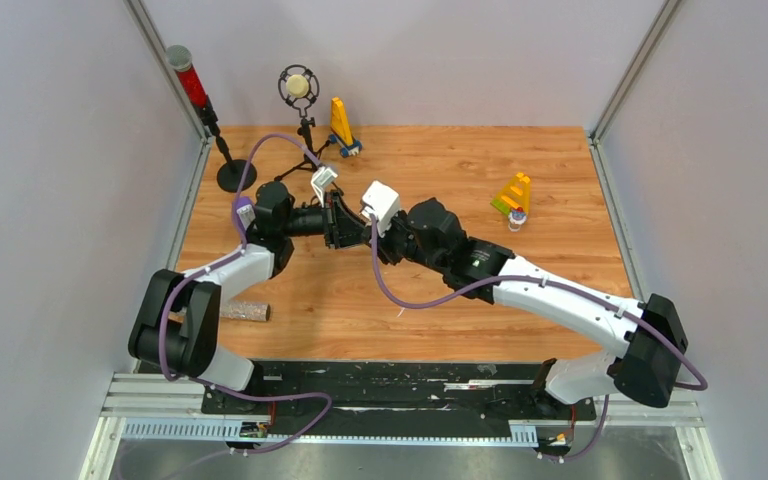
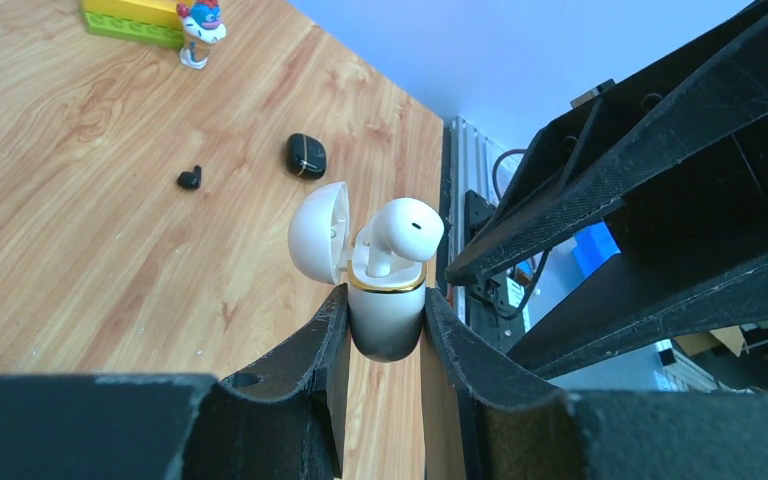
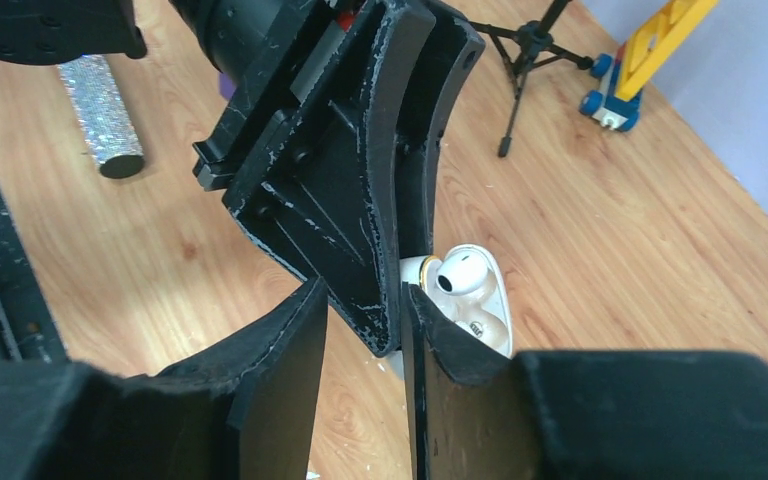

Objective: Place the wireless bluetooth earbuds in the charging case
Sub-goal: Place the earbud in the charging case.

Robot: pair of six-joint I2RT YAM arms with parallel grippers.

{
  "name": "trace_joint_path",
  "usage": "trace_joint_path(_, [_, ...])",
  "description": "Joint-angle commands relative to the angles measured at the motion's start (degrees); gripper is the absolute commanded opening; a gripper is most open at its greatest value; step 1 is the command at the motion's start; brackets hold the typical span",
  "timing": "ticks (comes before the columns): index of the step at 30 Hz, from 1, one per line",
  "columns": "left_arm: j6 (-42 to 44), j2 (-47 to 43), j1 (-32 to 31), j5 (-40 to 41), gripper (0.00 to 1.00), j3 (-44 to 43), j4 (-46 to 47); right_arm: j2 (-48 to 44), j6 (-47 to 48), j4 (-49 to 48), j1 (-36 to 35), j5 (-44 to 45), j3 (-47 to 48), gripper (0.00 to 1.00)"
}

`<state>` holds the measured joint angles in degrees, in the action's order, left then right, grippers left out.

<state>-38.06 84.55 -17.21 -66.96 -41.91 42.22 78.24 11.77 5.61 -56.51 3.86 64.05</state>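
Clamped at lower centre by my left hand (image 2: pixel 385 298), the white charging case (image 2: pixel 387 335) stands lid-open, a white earbud (image 2: pixel 406 228) perched half-seated in its socket. My right hand (image 3: pixel 362 292) is parted, holding nothing. I judge the bud needs pressing straight down along its stem until flush, case held steady.

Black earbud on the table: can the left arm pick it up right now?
Probably not yet. The left gripper is shut on the white case, so it is full, though the black earbud lies uncovered.
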Motion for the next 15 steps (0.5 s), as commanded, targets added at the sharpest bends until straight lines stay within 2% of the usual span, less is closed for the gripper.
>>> trace_joint_path(1, [1.48,-2.98,0.16,0.09,0.11,-0.13,2.74,-2.62,-2.81,2.32,1.87,-7.49,4.53,0.36])
trace_joint_path(10, [6.71,-5.29,0.16,-3.55,0.11,1.16,3.71,-6.34,-4.12,8.29,9.27,-17.37,11.15,0.48])
trace_joint_path(15, [12.98,-7.56,0.16,-5.80,0.11,2.85,2.45,-7.91,-0.72,9.31,10.28,-16.07,12.09,0.49])
